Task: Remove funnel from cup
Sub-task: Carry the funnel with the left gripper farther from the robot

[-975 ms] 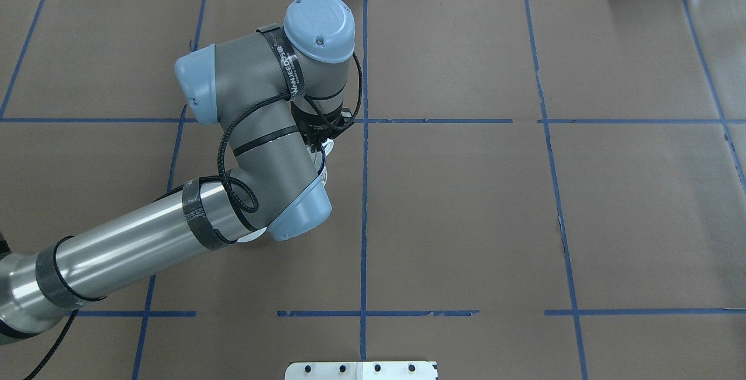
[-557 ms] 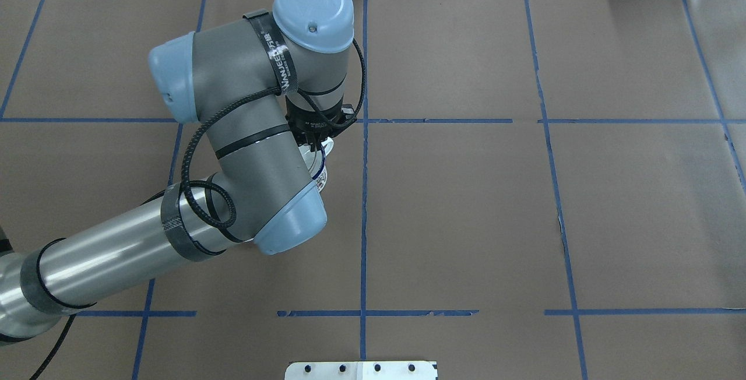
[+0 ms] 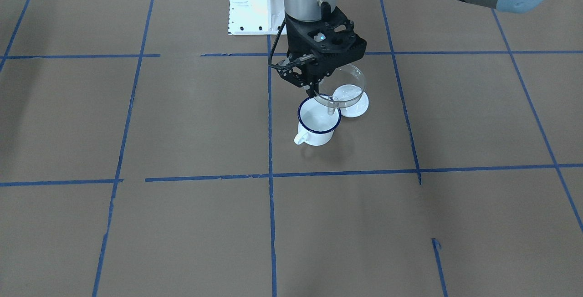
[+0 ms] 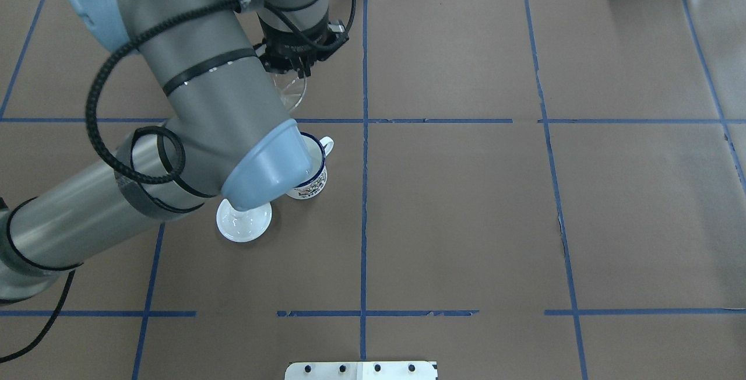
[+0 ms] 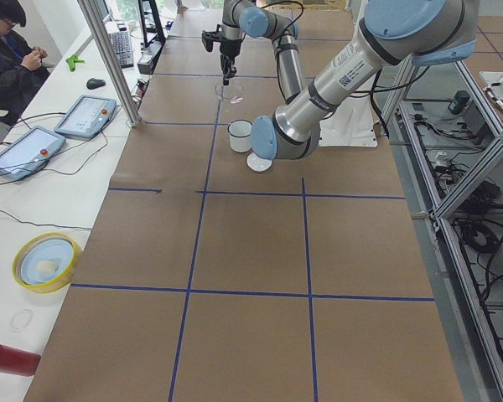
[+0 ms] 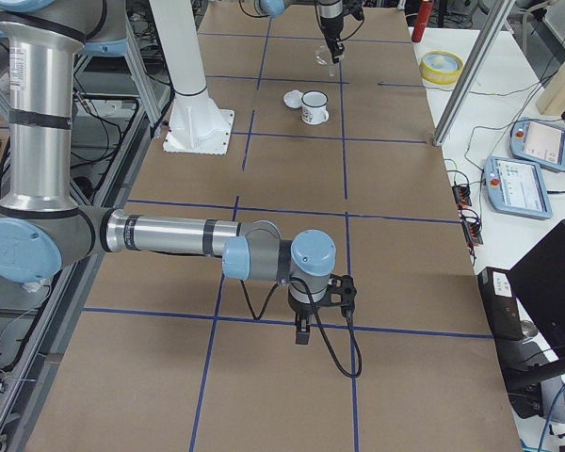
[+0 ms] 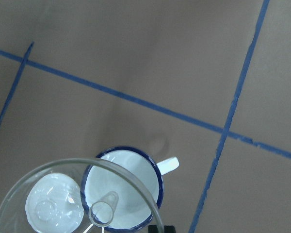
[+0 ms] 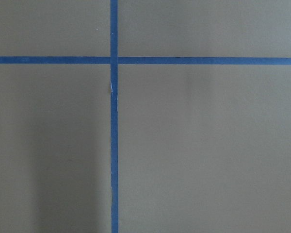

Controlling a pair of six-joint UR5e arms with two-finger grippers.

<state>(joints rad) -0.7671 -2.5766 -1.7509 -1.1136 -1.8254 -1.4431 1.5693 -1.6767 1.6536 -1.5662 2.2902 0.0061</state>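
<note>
My left gripper (image 3: 314, 91) is shut on the rim of the clear funnel (image 3: 345, 83) and holds it in the air, above and a little beside the cup (image 3: 319, 123). The funnel's spout hangs over the cup's rim, clear of it. The white mug with its blue rim stands upright and empty on the table. In the left wrist view the funnel (image 7: 48, 189) is in front of the cup (image 7: 131, 187). In the overhead view the gripper (image 4: 294, 68) holds the funnel (image 4: 289, 93) and my arm half hides the cup (image 4: 315, 177). My right gripper (image 6: 303, 331) hangs low over the table far away; I cannot tell if it is open or shut.
A round white lid (image 3: 354, 103) lies on the table touching or just beside the cup, on the robot's side; it also shows in the overhead view (image 4: 243, 221). Brown paper with blue tape lines covers the table (image 3: 182, 224). The robot's white base plate (image 3: 250, 10) is behind.
My left arm has risen and lifted the funnel up out of the cup. The cup and the lid, mostly hidden under the arm before, now show more.
</note>
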